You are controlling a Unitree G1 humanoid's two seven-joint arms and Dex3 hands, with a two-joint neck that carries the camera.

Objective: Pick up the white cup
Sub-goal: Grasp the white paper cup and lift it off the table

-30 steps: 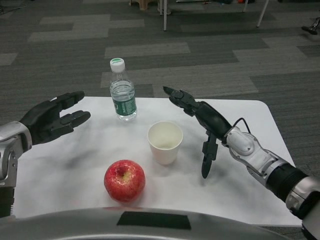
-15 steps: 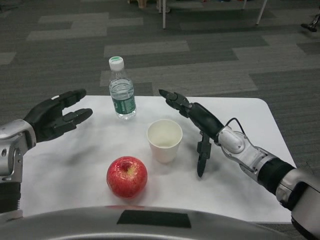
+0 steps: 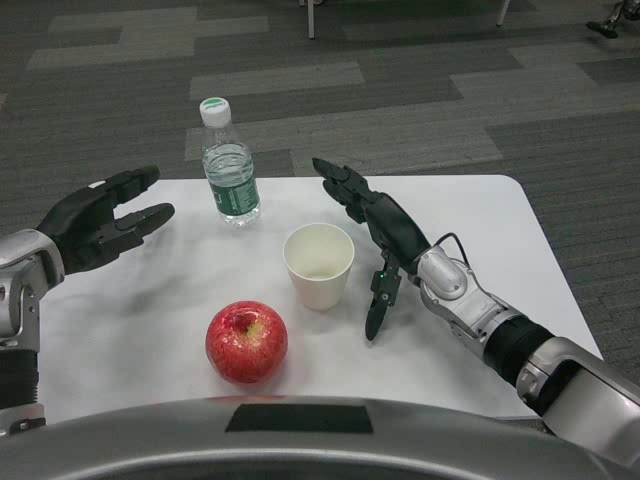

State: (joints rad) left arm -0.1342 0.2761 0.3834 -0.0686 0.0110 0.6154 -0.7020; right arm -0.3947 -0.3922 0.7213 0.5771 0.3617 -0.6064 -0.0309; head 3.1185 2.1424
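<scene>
Closing in from the right, my right hand (image 3: 385, 235) has drawn just beside the upright white paper cup (image 3: 318, 265) mid-desk, fingers spread and empty, so grasp and lift remain; my left hand (image 3: 98, 218) hovers open.

The white cup (image 3: 319, 265) stands upright and open-mouthed, mid-table, seemingly empty.

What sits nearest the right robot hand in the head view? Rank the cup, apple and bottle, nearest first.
From the right robot hand:
1. Cup, just to its left, not touching.
2. Apple, left and nearer the robot.
3. Bottle, far left, at the table's back.
</scene>
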